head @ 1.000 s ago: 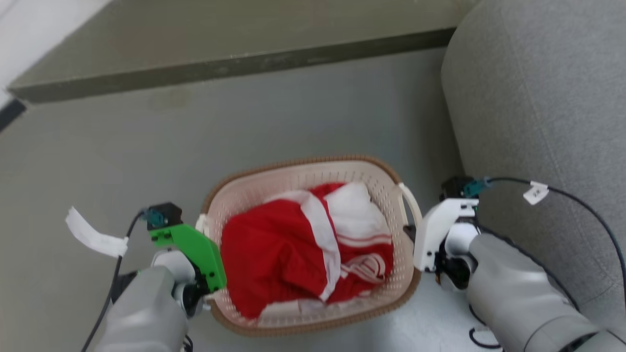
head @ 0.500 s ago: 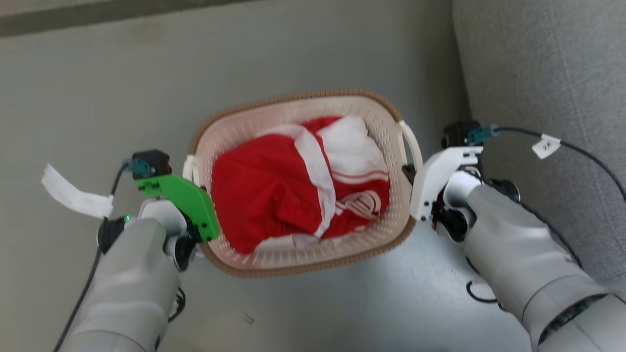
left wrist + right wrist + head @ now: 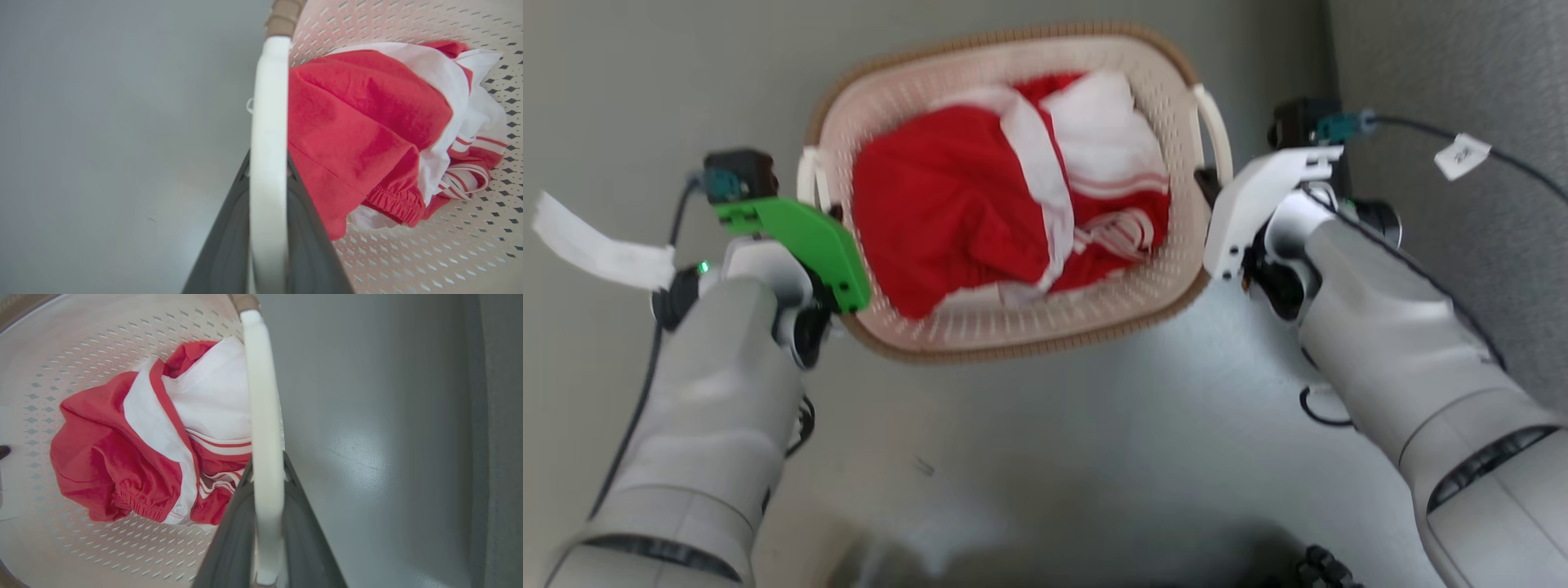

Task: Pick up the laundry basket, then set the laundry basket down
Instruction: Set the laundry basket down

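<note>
Cream perforated laundry basket (image 3: 1045, 314) (brown rim); left tool (image 3: 267, 169), right tool (image 3: 267, 467) clamp handles (image 3: 267, 102).

laundry basket (image 3: 1013, 327) | red-white clothes (image 3: 947, 204) inside | left gripper (image 3: 829, 214), right gripper (image 3: 1205, 181) flanking

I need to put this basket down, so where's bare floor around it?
Bare floor lies on the laundry basket's near side, toward the robot, and left beyond the left gripper. The right is crowded: grey upholstery and a cable sit close beside the right gripper.
</note>
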`<state>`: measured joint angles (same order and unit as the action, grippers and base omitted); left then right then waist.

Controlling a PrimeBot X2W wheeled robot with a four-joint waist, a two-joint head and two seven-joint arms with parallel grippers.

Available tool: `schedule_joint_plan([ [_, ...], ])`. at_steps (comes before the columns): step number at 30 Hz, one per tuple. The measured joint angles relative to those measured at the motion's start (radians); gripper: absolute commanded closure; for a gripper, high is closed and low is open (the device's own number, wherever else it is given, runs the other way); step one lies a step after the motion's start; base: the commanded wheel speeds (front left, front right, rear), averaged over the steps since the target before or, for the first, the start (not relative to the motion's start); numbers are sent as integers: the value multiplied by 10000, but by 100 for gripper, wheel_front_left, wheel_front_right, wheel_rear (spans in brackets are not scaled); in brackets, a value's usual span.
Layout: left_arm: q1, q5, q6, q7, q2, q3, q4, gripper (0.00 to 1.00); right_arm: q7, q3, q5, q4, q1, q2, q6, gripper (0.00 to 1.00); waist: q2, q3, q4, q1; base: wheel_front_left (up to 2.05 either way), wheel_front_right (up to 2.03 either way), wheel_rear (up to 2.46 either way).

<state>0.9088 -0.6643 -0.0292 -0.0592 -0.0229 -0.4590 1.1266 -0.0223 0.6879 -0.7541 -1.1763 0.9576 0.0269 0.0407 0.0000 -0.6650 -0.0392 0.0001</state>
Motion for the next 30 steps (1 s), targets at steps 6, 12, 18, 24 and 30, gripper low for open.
schedule_joint_plan([
  [6,745,0,2,71,-117,92,-46,100,146,-73,69,61,781,6,-125,100,0,-917,-14,0,0,0,0],
  [12,1326,0,2,121,-190,104,-105,100,268,-180,69,102,1312,44,-176,100,0,-1571,-14,0,0,0,0],
  [18,1859,0,2,261,-197,155,-153,100,479,-274,69,119,1759,128,-219,100,0,-2345,17,0,0,0,0],
  [24,1961,2,-6,476,-182,159,-33,100,671,-276,69,44,1823,96,-238,100,0,-2970,71,0,0,0,0],
  [30,2091,2,-36,711,-184,155,23,100,970,-295,69,29,2037,123,-215,100,0,-3252,120,-2,0,0,0],
])
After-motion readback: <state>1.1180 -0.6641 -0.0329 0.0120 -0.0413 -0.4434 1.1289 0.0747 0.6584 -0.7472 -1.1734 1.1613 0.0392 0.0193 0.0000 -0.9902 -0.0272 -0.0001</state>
